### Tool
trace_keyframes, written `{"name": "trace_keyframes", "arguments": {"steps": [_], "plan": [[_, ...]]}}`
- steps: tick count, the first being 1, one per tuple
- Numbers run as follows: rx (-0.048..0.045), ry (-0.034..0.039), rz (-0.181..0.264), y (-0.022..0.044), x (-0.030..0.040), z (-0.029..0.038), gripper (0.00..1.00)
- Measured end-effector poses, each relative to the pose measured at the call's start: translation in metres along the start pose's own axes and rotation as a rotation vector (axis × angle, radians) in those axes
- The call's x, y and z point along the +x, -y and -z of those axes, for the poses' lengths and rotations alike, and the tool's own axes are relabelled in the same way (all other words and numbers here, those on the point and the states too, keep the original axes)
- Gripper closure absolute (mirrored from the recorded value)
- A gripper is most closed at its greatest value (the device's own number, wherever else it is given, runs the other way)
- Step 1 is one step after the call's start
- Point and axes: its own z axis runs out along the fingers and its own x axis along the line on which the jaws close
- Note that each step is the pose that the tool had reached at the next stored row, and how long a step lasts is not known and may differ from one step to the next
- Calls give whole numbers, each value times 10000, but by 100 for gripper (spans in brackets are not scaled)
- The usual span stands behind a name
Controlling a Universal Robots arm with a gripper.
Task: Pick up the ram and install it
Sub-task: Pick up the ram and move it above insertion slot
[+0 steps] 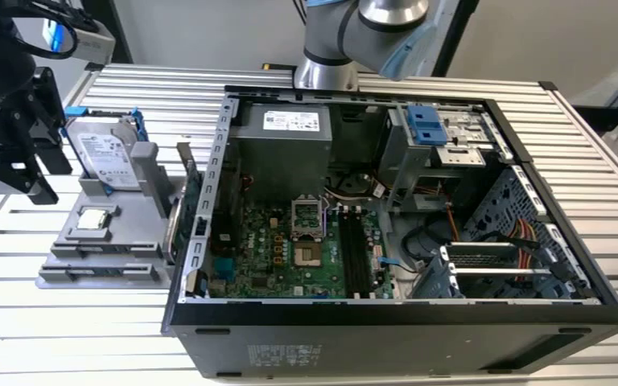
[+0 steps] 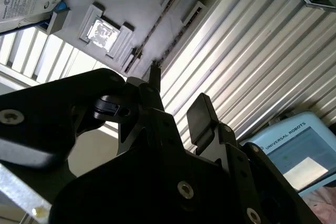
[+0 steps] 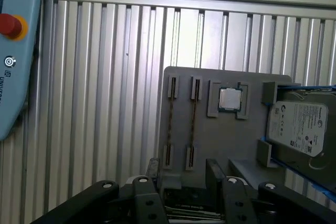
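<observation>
Two thin ram sticks stand on edge in slots of a grey holder [image 3: 226,145]: one ram stick [image 3: 170,124] and a second one [image 3: 193,121] beside it. They show as dark lines in the second wrist view, at ram stick [image 2: 155,27]. My gripper [image 3: 182,174] is open, with nothing between its black fingers [image 3: 151,174]. It hangs above the holder, apart from the sticks, near one end of them. In the exterior view the gripper [image 1: 30,173] is high at the left, over the holder [image 1: 84,241].
On the same holder lie a square silver CPU [image 3: 230,99] and a hard drive [image 3: 296,127] in a blue frame. The open computer case [image 1: 395,322] lies beside it, motherboard with black memory slots [image 1: 354,257] exposed. A pale blue pendant [image 3: 13,51] rests on the ribbed metal table.
</observation>
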Motion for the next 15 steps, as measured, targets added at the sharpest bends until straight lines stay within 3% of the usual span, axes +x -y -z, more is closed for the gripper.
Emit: {"name": "trace_keyframes", "arguments": {"steps": [15], "plan": [[1, -2, 0, 2, -1, -81, 0]]}}
